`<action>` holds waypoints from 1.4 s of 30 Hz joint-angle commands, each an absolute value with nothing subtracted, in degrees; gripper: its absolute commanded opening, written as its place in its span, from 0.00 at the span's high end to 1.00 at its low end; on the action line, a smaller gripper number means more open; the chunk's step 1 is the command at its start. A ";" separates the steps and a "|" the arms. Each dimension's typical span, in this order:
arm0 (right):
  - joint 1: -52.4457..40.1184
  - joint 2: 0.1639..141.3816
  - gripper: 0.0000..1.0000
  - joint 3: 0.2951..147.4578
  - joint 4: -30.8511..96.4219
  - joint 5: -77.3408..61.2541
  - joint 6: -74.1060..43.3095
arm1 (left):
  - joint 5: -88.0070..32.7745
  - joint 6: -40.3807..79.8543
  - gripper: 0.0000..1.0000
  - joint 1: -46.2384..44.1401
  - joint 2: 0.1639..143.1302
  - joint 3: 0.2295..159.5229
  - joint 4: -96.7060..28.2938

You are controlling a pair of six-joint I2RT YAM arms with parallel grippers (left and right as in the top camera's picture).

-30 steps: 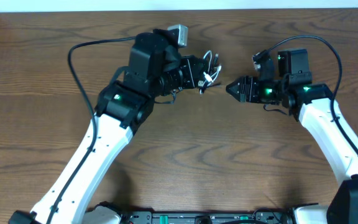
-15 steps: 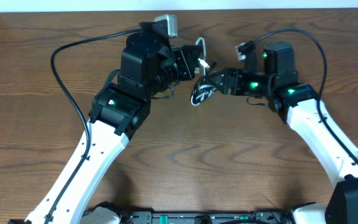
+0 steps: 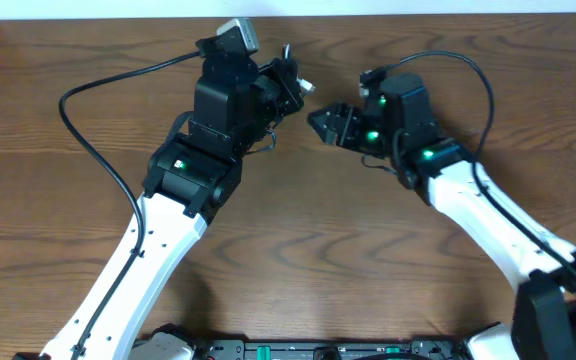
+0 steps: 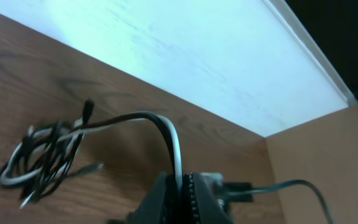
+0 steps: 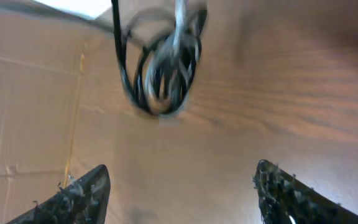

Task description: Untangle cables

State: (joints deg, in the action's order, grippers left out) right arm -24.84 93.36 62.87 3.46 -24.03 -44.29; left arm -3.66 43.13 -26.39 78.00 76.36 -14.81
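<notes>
- Cables (image 4: 45,155): you have thin black cords and one white cord bunched in tangled loops. They show in the left wrist view against the wooden tabletop (image 3: 368,240). Whether the bundle touches the wood cannot be told.
- Left gripper (image 4: 182,186): the jaws are closed on a white strand and a black strand lying side by side. Both strands rise from the jaws, arch over and run down into the bundle.
- Overhead, this gripper sits near the far edge of the tabletop, and its body hides most of the bundle.
- Right gripper (image 5: 180,171): the jaws stand wide apart with nothing between them. Its two fingers (image 5: 73,196) sit at the lower corners of the right wrist view. The bundle appears beyond them as a blurred coil, clear of both fingers.
- Overhead, the right gripper points toward the left gripper and is near it, with bare wood between the two.
- Arm wires: you have a thick black wire (image 3: 98,130) looping out from the left arm, and another (image 3: 473,75) arching over the right arm.
</notes>
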 commanded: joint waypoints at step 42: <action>-25.65 101.30 0.56 63.70 -7.03 -43.42 -31.14 | -2.26 43.81 0.93 -22.31 74.52 76.79 -12.78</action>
State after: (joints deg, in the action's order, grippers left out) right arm -23.90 103.33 63.29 -5.43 -38.15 -33.50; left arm -2.98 43.70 -22.59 75.11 76.36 -13.13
